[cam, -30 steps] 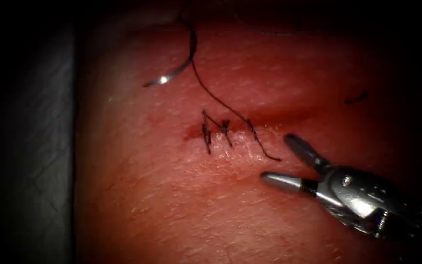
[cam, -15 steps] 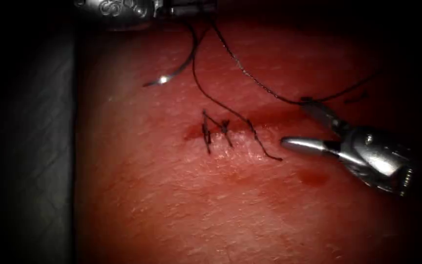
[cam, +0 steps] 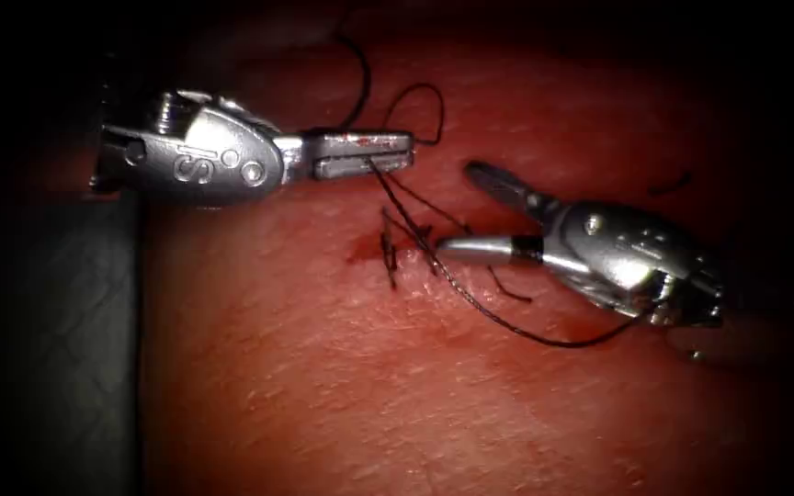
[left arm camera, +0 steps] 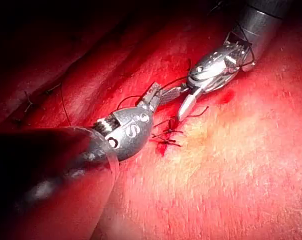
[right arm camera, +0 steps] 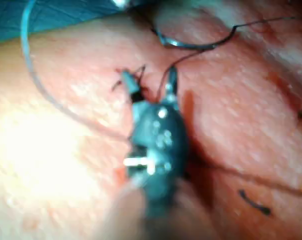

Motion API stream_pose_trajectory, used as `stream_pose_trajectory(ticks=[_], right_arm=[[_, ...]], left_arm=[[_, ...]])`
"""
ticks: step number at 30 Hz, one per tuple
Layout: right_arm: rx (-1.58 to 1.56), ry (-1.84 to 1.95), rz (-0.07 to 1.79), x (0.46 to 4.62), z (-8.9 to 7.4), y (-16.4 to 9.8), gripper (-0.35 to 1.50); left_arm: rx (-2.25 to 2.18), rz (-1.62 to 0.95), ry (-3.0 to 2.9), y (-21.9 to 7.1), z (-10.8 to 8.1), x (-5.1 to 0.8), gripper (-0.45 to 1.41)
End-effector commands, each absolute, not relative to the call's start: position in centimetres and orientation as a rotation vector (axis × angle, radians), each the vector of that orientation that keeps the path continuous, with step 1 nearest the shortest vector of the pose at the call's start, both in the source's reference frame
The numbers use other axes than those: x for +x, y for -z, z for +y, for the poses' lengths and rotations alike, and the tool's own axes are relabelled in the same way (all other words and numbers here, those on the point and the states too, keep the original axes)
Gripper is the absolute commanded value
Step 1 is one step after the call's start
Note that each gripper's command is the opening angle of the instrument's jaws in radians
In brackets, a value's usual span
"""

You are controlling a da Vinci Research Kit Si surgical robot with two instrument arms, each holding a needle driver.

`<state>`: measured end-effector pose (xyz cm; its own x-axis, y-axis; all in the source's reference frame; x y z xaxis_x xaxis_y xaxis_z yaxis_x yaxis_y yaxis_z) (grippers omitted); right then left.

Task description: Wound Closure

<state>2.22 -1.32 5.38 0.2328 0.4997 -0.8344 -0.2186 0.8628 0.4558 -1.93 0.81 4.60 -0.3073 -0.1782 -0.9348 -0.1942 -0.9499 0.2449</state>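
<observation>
A: Left tool status?
B: Jaws pressed together, pinching the thread at 12 o'clock of the cut. Thread runs across the stitches toward 4 o'clock, under the right tool.
A: Right one?
B: Jaws spread, holding nothing, just right of the stitches.
A: Needle?
B: Lying free on the tissue at 12 o'clock of the cut, not in it.
</observation>
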Motion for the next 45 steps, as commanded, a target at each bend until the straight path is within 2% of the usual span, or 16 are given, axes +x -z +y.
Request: stream_pose_trajectory(ticks=[1, 3, 5, 10, 19, 21, 31, 45], right_arm=[[0.274, -0.495, 1.255, 2.41, -1.4, -5.42, 0.88], [0.283, -0.487, 1.266, 2.48, -1.38, -5.44, 0.73], [0.291, -0.478, 1.277, 2.6, -1.32, -5.48, 0.47], [0.306, -0.459, 1.294, 2.73, -1.21, -5.58, 0.12], [0.287, -0.499, 1.41, 2.7, -1.0, -5.5, 0.0], [0.294, -0.496, 1.451, 2.69, -0.95, -5.48, -0.33], [0.37, -0.505, 1.594, 2.64, -0.72, -5.59, -0.35], [0.644, -0.451, 1.812, 2.58, -0.61, -5.65, -0.35]], left_arm=[[-1.847, 0.497, -2.482, -4.64, 0.8, -1.99, -0.45], [-1.851, 0.498, -2.482, -4.59, 0.75, -2.0, -0.45], [-1.855, 0.495, -2.478, -4.53, 0.65, -2.03, -0.45], [-1.859, 0.492, -2.475, -4.41, 0.52, -2.07, -0.45], [-1.872, 0.507, -2.456, -4.29, 0.29, -2.14, -0.45], [-1.874, 0.502, -2.443, -4.3, 0.27, -2.15, -0.45], [-1.898, 0.507, -2.417, -4.52, 0.16, -2.2, -0.45], [-1.834, 0.544, -2.438, -5.13, 0.3, -2.07, -0.45]])
